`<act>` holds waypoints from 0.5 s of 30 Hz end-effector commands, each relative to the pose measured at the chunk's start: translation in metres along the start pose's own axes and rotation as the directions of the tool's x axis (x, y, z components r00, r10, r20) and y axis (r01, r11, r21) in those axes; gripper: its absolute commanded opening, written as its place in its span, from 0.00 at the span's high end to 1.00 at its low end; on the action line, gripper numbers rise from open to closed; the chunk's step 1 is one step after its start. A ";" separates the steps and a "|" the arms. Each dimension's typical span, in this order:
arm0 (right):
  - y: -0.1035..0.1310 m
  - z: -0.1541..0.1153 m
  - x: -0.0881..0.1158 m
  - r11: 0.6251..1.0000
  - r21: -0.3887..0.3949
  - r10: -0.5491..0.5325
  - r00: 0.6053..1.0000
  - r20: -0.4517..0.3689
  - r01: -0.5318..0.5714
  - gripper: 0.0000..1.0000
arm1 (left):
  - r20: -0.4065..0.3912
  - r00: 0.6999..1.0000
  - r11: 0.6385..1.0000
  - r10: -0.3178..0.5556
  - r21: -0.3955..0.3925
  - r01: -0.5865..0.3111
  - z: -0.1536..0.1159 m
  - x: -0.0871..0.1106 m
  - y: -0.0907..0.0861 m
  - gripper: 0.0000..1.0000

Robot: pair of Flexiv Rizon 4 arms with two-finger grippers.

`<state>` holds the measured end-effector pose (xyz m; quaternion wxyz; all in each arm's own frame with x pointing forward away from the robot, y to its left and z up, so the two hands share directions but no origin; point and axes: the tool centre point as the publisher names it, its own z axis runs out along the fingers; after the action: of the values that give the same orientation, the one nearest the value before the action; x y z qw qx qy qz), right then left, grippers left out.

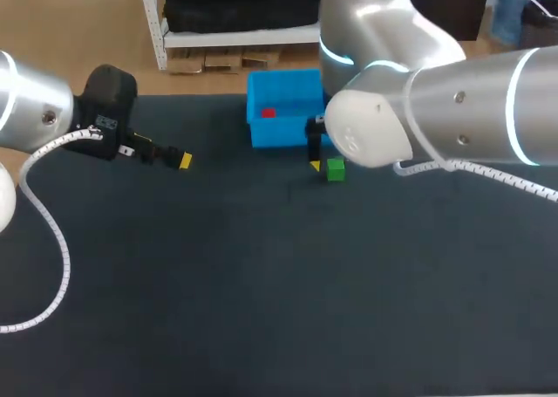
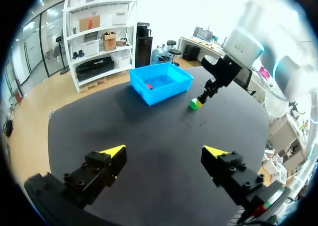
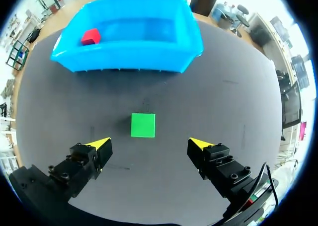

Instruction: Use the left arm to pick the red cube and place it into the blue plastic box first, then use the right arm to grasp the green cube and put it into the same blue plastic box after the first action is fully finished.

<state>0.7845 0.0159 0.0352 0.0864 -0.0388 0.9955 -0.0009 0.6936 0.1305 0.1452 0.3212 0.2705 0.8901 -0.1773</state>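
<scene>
Yellow-tipped fingers of the right pincer (image 3: pixel 149 143) are standing wide apart and gripping nothing, hovering low over the dark desk (image 3: pixel 223 102). The green cube (image 3: pixel 143 125) is lying on the desk just ahead of the fingertips, in line with the gap between them and touching neither. Beyond the cube, the blue box (image 3: pixel 126 64) is sitting near the desk's far edge, and the red cube (image 3: pixel 91 37) is resting inside it, close to one corner. In the head view, the right arm (image 1: pixel 453 118) is covering one end of the box. The left pincer (image 2: pixel 165 150) is hanging well apart from the box and cubes, fingers spread, holding nothing.
</scene>
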 end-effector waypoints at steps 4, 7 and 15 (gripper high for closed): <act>0.007 0.019 -0.014 1.000 0.010 -0.013 1.000 -0.004 0.013 0.00 | 0.007 1.000 1.000 0.003 0.009 -0.003 0.000 0.001 0.002 0.00; 0.007 0.021 -0.018 1.000 0.010 -0.016 1.000 0.005 0.016 0.00 | 0.007 1.000 1.000 0.003 0.009 -0.003 0.000 0.001 0.002 0.00; 0.006 0.027 -0.023 1.000 0.018 -0.023 1.000 0.008 0.023 0.00 | 0.007 1.000 1.000 0.003 0.009 -0.003 0.000 0.001 0.002 0.00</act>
<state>0.8085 0.0226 0.0143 0.0933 -0.0494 0.9944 -0.0097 0.6936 0.1305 0.1452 0.3212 0.2705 0.8901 -0.1773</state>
